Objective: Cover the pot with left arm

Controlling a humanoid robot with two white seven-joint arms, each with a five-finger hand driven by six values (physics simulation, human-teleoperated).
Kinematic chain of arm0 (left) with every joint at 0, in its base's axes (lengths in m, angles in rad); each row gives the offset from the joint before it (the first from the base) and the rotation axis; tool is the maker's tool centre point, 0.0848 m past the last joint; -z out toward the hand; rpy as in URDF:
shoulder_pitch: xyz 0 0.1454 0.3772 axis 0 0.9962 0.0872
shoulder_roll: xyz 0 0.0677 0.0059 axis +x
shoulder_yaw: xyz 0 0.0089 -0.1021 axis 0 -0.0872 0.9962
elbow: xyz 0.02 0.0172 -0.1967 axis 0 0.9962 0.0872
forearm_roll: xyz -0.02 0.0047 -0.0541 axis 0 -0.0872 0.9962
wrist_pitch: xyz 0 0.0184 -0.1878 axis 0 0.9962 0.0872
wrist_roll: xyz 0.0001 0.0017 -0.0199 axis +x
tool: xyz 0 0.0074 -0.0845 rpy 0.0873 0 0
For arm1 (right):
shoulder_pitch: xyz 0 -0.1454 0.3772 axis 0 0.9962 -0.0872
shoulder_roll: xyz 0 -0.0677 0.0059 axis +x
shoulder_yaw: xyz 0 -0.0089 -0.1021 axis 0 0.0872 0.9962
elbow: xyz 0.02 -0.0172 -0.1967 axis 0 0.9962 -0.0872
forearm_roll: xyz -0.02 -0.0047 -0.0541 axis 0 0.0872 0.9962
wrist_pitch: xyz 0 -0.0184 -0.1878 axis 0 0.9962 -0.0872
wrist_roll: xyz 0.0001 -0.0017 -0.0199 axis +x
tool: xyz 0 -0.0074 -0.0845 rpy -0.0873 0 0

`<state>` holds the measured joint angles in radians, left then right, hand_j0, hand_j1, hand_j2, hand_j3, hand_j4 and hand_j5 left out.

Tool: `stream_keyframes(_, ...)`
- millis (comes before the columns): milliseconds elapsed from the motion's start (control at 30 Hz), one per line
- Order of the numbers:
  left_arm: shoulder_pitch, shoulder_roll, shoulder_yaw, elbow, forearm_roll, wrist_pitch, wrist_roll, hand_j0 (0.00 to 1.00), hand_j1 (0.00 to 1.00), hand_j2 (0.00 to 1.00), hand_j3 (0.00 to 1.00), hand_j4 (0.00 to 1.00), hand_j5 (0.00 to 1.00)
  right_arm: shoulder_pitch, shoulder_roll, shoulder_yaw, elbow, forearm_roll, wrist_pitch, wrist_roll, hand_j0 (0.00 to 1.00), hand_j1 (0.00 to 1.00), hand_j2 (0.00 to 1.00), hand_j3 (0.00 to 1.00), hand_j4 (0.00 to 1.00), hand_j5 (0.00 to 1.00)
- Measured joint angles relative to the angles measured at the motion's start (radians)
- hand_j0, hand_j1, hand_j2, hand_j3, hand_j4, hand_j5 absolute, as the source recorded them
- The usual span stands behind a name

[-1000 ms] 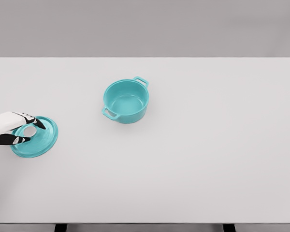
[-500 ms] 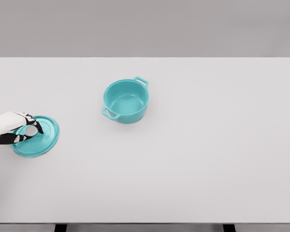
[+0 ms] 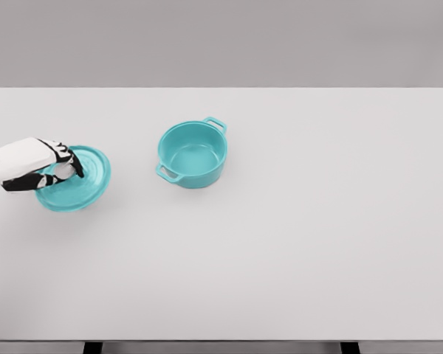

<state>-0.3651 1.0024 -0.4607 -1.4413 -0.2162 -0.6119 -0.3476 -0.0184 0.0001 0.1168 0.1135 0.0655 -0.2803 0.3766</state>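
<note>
A teal pot (image 3: 193,155) with two side handles stands open and empty on the white table (image 3: 295,236), a little left of the middle. Its teal lid (image 3: 77,179) hangs above the table at the far left, tilted slightly, a faint shadow under it. My left hand (image 3: 60,170) comes in from the left edge and is shut on the lid's silver knob (image 3: 64,171). The lid is well to the left of the pot, apart from it. The right arm is out of view.
The table's far edge runs along the top at the grey wall (image 3: 221,40). Dark table legs (image 3: 93,347) show under the front edge.
My left hand has lifted the lid off the table and carried it up and to the right, toward the pot. The pot has stayed in place.
</note>
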Motion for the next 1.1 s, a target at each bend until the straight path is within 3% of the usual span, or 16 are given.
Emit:
stream_keyframes(467, -0.120, -0.044, -0.103, -0.002, -0.003, 0.000, -0.002, 0.50, 0.50, 0.50, 0.50, 0.50, 0.50, 0.000, 0.000, 0.000, 0.000, 0.000, 0.000, 0.000, 1.00, 1.00, 1.00, 1.00, 1.00, 1.00)
stream_keyframes(800, -0.176, -0.088, -0.122, -0.001, -0.045, 0.000, -0.003, 0.50, 0.50, 0.50, 0.50, 0.50, 0.50, 0.000, 0.000, 0.000, 0.000, 0.000, 0.000, 0.000, 1.00, 1.00, 1.00, 1.00, 1.00, 1.00)
stream_keyframes(900, -0.236, -0.099, -0.156, 0.002, -0.054, 0.000, -0.003, 0.50, 0.50, 0.50, 0.50, 0.50, 0.50, 0.000, 0.000, 0.000, 0.000, 0.000, 0.000, 0.000, 1.00, 1.00, 1.00, 1.00, 1.00, 1.00)
stream_keyframes(1100, -0.285, -0.138, -0.204, 0.012, -0.064, 0.000, -0.003, 0.50, 0.50, 0.50, 0.50, 0.50, 0.50, 0.000, 0.000, 0.000, 0.000, 0.000, 0.000, 0.000, 1.00, 1.00, 1.00, 1.00, 1.00, 1.00)
